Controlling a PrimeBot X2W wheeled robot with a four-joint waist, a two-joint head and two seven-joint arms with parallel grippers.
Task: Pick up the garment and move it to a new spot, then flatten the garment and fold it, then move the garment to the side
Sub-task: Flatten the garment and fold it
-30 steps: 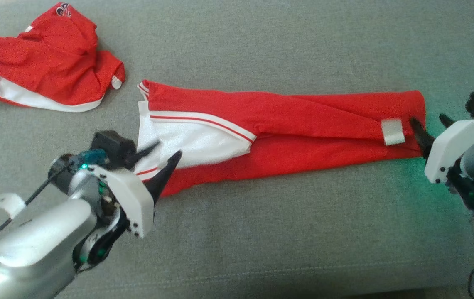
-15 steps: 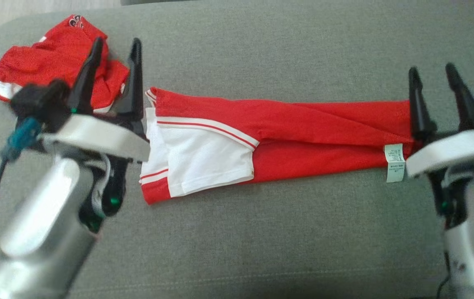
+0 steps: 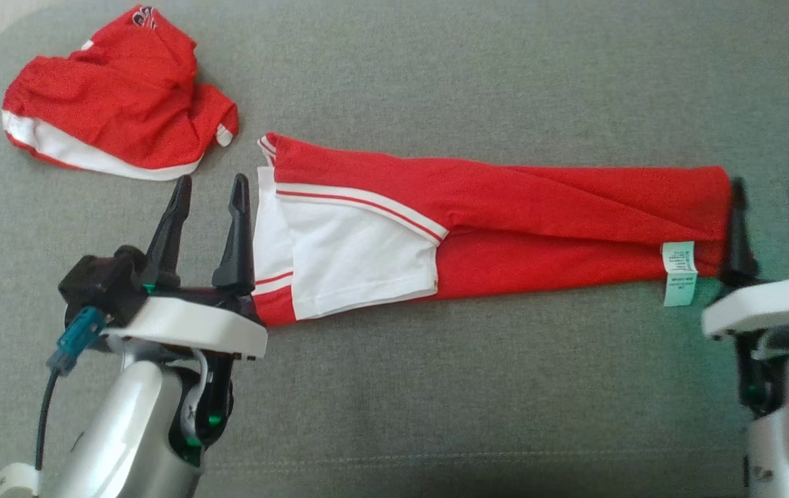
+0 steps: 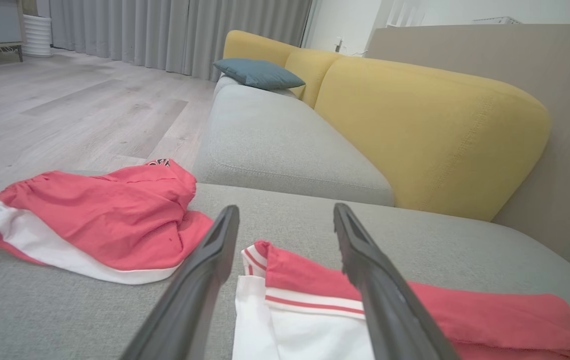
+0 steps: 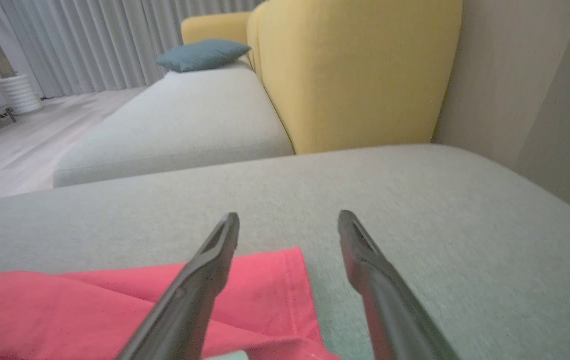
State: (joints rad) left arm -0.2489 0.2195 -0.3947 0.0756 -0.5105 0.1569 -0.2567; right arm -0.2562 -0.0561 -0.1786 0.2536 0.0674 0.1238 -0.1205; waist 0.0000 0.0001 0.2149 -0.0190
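Garment [image 3: 539, 214]: long, flat, folded strip of smooth red-and-white knit, centre of grey woven sofa seat [image 3: 435, 401]. Left jaws spread, empty, at its 9 o'clock end. Right jaws spread, empty, at 3 o'clock.

The garment [image 3: 505, 221] lies across the seat [image 3: 435, 394], stretched from left to right. A second cloth [image 3: 110, 104] lies on the same seat, behind and left of the garment's left end, near it but apart. A label [image 3: 679, 273] juts forward near the garment's right end. The left gripper [image 3: 211, 180] stands just beside the left end, and the right gripper [image 3: 766, 185] stands at the right end. Beyond lies another seat [image 4: 275, 145], with a backrest [image 4: 429, 130] along its right and a pillow [image 4: 257, 73] at its far end.
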